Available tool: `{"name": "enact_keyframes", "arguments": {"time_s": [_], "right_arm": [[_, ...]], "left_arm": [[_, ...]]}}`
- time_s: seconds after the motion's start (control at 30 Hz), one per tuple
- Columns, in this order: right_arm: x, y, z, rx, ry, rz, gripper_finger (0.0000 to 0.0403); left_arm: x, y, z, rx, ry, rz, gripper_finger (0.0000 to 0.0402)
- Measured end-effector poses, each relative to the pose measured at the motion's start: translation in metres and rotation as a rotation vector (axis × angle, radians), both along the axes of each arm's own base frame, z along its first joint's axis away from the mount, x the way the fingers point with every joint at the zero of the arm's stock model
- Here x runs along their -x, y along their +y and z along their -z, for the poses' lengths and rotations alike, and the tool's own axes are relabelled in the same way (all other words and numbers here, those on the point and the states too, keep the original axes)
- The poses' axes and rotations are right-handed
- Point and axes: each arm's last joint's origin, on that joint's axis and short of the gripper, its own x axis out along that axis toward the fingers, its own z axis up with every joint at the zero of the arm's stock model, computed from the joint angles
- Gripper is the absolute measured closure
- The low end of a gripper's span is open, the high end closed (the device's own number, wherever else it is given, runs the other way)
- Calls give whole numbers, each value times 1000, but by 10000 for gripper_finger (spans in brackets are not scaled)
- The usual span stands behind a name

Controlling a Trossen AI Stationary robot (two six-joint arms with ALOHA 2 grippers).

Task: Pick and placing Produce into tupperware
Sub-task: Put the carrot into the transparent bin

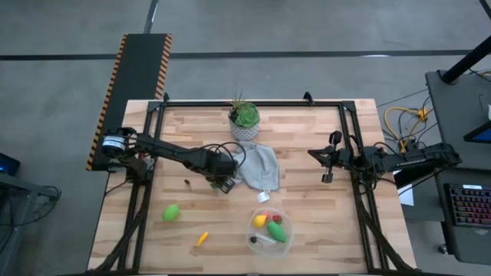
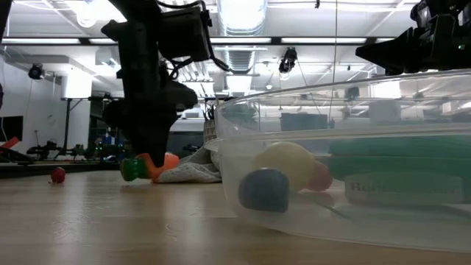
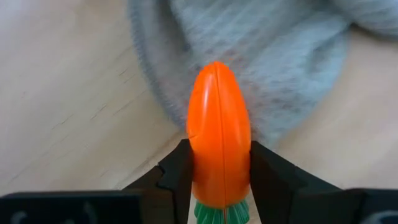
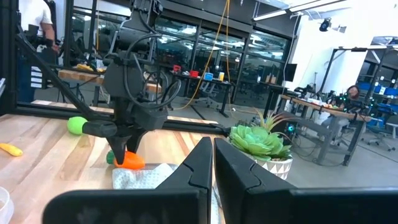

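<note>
My left gripper (image 1: 222, 184) is shut on an orange carrot (image 3: 219, 124) with a green top, at the near left edge of the grey cloth (image 1: 261, 167). It also shows in the low view (image 2: 151, 165). The clear tupperware (image 1: 270, 230) stands near the table's front edge and holds a yellow lemon (image 1: 260, 220) and a green oval (image 1: 277, 232). A green oval (image 1: 171, 212), a small yellow piece (image 1: 202, 238) and a red berry (image 2: 57, 174) lie loose on the table. My right gripper (image 1: 328, 170) is shut and empty at the right. My left gripper pinches the carrot's thick end (image 3: 221, 180), just beside its green top, between its two fingers. The fingers come from above, pointing down, and lie across the carrot. The carrot lies about level at table height, its tip toward the cloth; whether it rests on the table I cannot tell.
A potted green plant (image 1: 244, 119) stands at the far middle of the table, behind the cloth. A small white tag (image 1: 263, 197) lies between the cloth and the tupperware. Bare wood shows between the left gripper and the tupperware.
</note>
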Motion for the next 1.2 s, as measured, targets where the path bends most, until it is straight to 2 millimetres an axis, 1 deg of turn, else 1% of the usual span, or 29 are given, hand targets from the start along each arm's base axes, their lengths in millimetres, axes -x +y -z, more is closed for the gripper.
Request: {"name": "enact_keyframes", "arguments": {"time_s": [0.17, 0.37, 0.47, 0.57, 0.67, 0.8, 1.0, 1.1, 1.2], "right_arm": [[0, 0, 0, 0, 0, 0, 394], [0, 0, 0, 0, 0, 0, 394], [0, 0, 0, 0, 0, 0, 394], [0, 0, 0, 0, 0, 0, 394], [0, 0, 0, 0, 0, 0, 394], [0, 0, 0, 10, 2, 1, 394], [0, 0, 0, 15, 4, 2, 394], [0, 0, 0, 15, 4, 2, 394], [0, 0, 0, 15, 3, 2, 394]], "left_arm": [[-8, -1, -17, -1, -35, 57, 290], [-21, -2, -41, -21, -122, 138, 290], [-29, -3, -53, -26, -193, 156, 290], [-40, -8, -67, -21, -303, 200, 290], [-47, -14, -75, -12, -401, 240, 290], [-55, -24, -80, 39, -521, 285, 290], [-62, -43, -85, 86, -636, 362, 290], [-67, -54, -83, 106, -680, 395, 290], [-73, -65, -74, 134, -687, 430, 290]]}}
